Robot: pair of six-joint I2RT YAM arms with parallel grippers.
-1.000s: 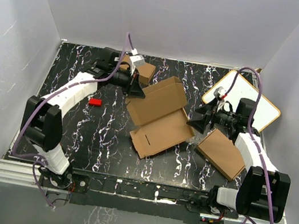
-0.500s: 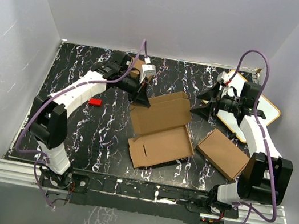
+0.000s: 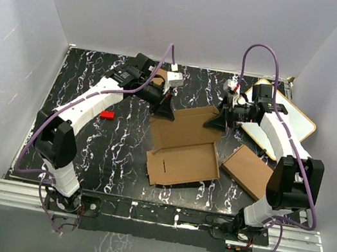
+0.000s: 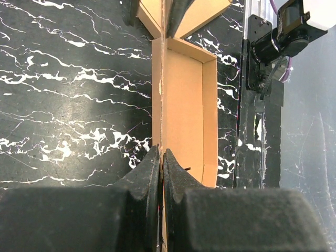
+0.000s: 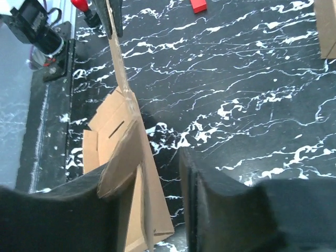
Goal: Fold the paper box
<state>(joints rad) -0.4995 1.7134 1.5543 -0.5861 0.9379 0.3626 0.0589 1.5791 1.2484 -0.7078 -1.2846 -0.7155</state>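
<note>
The paper box (image 3: 184, 147) lies open mid-table, a brown cardboard mailer with its lid panel raised at the back. My left gripper (image 3: 164, 111) is shut on the lid's back left edge; in the left wrist view its fingertips (image 4: 161, 153) pinch the thin cardboard edge, and the box tray (image 4: 184, 105) stretches away below. My right gripper (image 3: 216, 123) is at the lid's back right corner. In the right wrist view its jaws (image 5: 157, 157) straddle a side flap (image 5: 121, 157) that rests against the left finger, with a clear gap to the right finger (image 5: 191, 173).
A flat brown carton (image 3: 250, 172) lies right of the box. A smaller carton (image 3: 158, 78) sits behind my left arm. A white board with a wooden rim (image 3: 290, 121) lies at the back right. A small red piece (image 3: 106, 114) is on the left.
My right arm swung left from beside the flat carton to the lid's right corner, and its jaws narrowed. My left gripper carried the lid rightward, and the box turned squarer to the table.
</note>
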